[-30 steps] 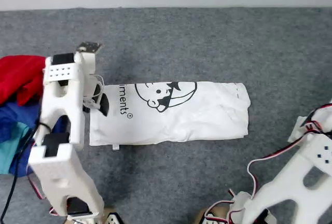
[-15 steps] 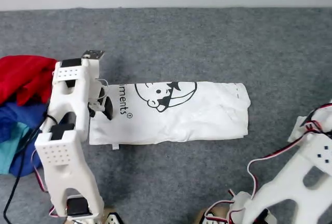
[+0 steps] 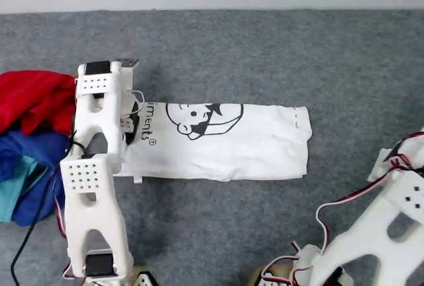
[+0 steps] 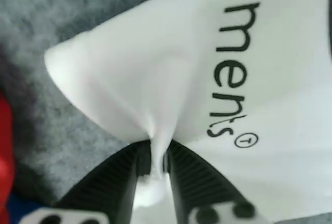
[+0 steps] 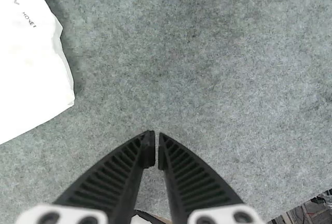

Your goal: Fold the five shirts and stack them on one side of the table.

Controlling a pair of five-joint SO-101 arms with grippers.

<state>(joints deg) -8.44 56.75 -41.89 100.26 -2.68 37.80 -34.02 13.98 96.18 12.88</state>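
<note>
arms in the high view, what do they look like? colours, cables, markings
Both are white plastic shells with black servos at the joints. The left arm has grids of small holes on two panels and a black cable beside it; the right arm carries red, white and black wires. The left gripper and right gripper have black tapered fingers.

A white shirt [image 3: 225,143] with black print lies folded into a long flat band, its printed end pinched up by the left tool [image 4: 153,167]. Just beyond that end, a red shirt [image 3: 30,100], a blue shirt [image 3: 30,150] and a teal shirt [image 3: 10,190] lie crumpled together.
</note>
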